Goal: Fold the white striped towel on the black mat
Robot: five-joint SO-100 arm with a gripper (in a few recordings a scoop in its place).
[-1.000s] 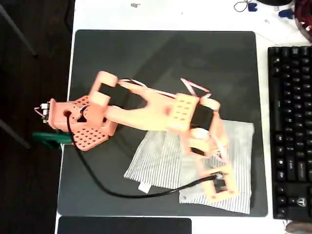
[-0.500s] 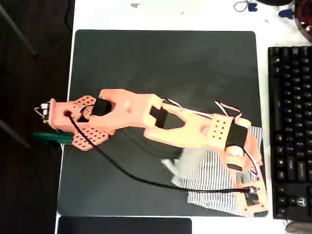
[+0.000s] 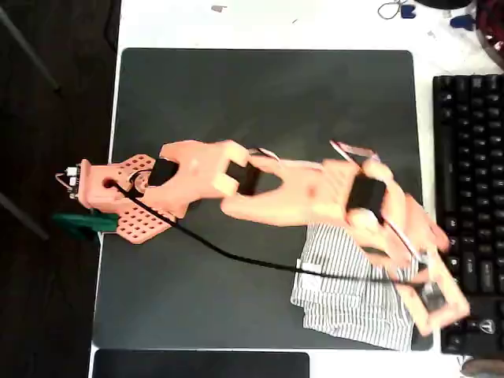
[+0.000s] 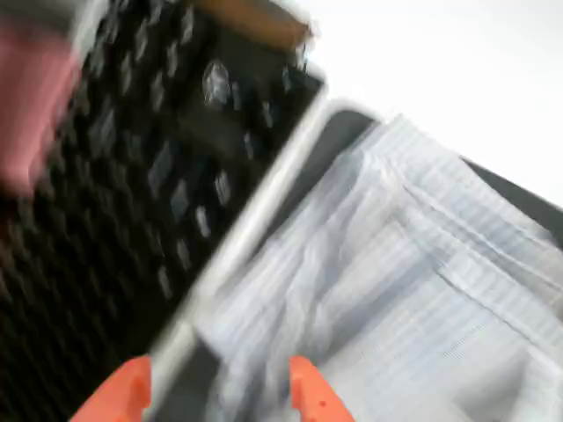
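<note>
An orange arm (image 3: 260,185) reaches from its base at the mat's left edge across to the lower right corner of the black mat (image 3: 260,94), seen from overhead. The towel (image 3: 346,291) lies bunched and folded over itself in that lower right corner, its striped layers stacked unevenly, its right side running under the arm's wrist to the mat's right edge. The pincer (image 3: 437,303) hangs over the mat's right edge, between the towel and the black keyboard (image 3: 468,197) that sits on the white worktop (image 3: 315,24) just right of the mat; it is blurred there. A black cable (image 3: 213,248) trails from the base over the mat and across the towel's upper part to the wrist.

In the wrist view, two orange fingertips (image 4: 308,391) show at the bottom edge with a gap between them and no cloth in it, so the pincer is released. Beyond them the towel (image 4: 396,290) spreads in soft overlapping folds to the right, the keyboard (image 4: 149,176) fills the left, and a pale strip of worktop runs between the two. This view is smeared with blur.
</note>
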